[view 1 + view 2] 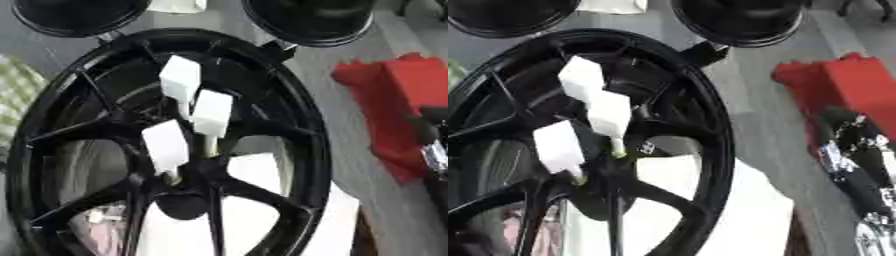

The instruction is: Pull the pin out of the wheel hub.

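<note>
Black wheel hub (262,100) holds three white-handled pins (213,114) at its centre. Right arm (855,160) shows at three o'clock; I cannot tell its hand's state.

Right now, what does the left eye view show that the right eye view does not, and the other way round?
Only the left eye view shows much of a green-and-white checked cloth at its left edge. Only the right eye view shows most of the robot's right arm, black with silver joints, at the lower right; the left eye view catches just its edge. Both share the black wheel hub, three white-headed pins standing at its centre, the red cloth on the right, and two more black rims at the top.
</note>
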You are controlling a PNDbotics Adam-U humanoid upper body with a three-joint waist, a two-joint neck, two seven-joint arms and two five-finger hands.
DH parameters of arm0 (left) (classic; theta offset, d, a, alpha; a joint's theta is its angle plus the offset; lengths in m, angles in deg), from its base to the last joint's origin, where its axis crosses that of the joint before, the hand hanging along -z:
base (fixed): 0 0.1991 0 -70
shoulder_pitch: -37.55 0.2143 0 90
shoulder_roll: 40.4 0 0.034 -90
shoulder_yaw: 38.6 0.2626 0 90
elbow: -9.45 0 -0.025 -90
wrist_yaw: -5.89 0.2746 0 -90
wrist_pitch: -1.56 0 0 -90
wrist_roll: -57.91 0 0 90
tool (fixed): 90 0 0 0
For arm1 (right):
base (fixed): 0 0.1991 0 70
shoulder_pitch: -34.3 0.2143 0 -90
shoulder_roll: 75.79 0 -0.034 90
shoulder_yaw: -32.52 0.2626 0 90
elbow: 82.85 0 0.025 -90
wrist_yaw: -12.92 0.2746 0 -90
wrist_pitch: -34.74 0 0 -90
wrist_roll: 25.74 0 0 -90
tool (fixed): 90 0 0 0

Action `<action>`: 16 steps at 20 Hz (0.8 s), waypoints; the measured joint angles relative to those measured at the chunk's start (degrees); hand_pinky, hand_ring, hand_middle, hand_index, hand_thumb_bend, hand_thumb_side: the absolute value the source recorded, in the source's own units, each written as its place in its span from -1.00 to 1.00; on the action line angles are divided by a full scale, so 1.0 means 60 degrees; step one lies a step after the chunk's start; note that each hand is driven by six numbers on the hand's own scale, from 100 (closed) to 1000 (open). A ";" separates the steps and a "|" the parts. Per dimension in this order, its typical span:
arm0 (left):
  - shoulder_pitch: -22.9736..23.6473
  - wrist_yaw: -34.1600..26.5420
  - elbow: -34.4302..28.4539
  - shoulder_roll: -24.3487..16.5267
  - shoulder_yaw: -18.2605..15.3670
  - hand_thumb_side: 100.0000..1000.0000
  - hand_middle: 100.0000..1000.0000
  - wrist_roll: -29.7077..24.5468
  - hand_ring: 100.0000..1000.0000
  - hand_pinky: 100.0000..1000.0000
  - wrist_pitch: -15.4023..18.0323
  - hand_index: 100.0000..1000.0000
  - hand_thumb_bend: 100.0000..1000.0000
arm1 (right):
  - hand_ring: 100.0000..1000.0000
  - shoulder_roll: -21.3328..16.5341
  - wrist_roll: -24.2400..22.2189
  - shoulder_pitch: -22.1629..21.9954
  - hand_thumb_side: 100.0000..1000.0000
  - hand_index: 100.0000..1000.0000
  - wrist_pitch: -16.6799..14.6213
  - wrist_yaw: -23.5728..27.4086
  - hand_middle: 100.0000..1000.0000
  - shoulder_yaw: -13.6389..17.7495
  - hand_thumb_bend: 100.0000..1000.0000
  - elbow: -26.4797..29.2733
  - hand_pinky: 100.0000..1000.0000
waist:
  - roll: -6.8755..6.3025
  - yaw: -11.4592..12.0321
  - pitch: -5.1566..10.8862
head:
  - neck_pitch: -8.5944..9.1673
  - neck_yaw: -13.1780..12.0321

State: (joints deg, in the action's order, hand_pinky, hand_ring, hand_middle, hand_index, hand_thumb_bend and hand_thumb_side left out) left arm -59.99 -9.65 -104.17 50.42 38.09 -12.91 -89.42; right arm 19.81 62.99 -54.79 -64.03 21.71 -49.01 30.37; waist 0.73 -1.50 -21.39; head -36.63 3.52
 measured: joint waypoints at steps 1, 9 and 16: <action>0.0001 0.0001 0.0000 0.0000 0.0000 0.58 -0.07 -0.0002 0.19 0.40 0.0002 0.36 -1.00 | 0.48 0.0000 0.0001 0.0000 -0.43 0.41 -0.0001 0.0000 0.06 0.0000 -0.60 0.0000 0.96 | 0.0000 0.0003 0.0000 | 0.0000 -0.0009; 0.0002 0.0031 0.0000 -0.0001 0.0000 0.58 -0.07 -0.0063 0.19 0.41 0.0019 0.37 -1.00 | 0.48 0.0000 0.0002 0.0000 -0.44 0.41 -0.0001 0.0000 0.06 0.0000 -0.60 0.0000 0.96 | 0.0000 0.0004 0.0000 | -0.0102 -0.0012; -0.0185 0.0607 0.0000 -0.0524 0.0018 0.42 -0.06 -0.0467 0.19 0.41 0.0039 0.38 -1.00 | 0.47 -0.0006 0.0002 -0.0026 -0.44 0.41 -0.0001 0.0001 0.06 0.0000 -0.60 0.0000 0.96 | -0.0048 -0.0004 0.0046 | -0.0257 0.0051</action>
State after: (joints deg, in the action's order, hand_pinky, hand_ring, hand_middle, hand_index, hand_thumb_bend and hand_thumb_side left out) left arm -61.10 -6.02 -104.17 47.28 38.20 -15.71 -89.18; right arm 19.78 63.00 -54.95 -64.03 21.72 -49.01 30.37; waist 0.45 -1.52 -21.11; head -38.17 3.82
